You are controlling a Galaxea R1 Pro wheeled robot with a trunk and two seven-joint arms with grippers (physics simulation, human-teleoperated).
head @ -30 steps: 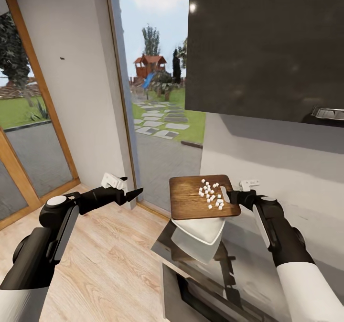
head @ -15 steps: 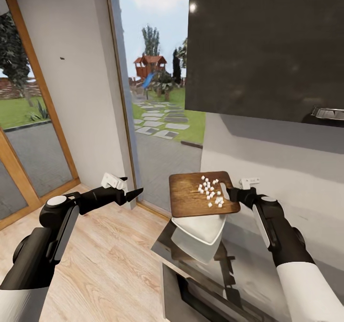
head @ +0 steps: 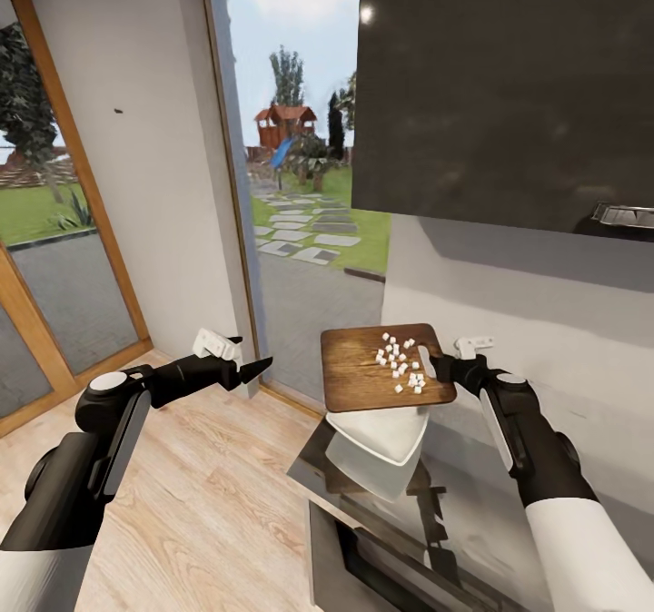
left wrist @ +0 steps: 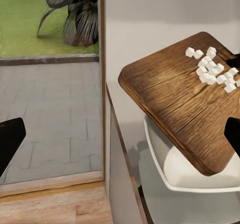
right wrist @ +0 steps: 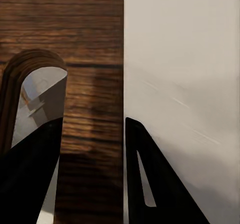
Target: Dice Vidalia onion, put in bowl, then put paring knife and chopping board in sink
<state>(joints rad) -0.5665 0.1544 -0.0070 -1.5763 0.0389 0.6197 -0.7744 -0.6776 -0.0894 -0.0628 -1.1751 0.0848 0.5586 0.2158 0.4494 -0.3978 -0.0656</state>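
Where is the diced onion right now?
The diced onion lies in white cubes on the board, near its handle end, which the right gripper holds above the bowl.

The right gripper has its jaws clamped, arm raised forward; the left gripper hangs empty, jaws apart.

Bright daylight pours in through the glass door at upper left of my head view, washing the lawn and sky pale. A small white glare spot sits on the glossy dark cabinet near the top. The countertop at lower right mirrors soft reflections. My wrist views are soft; a dim shadow crosses the chopping board between my dark fingers. Edges look slightly blurred throughout.
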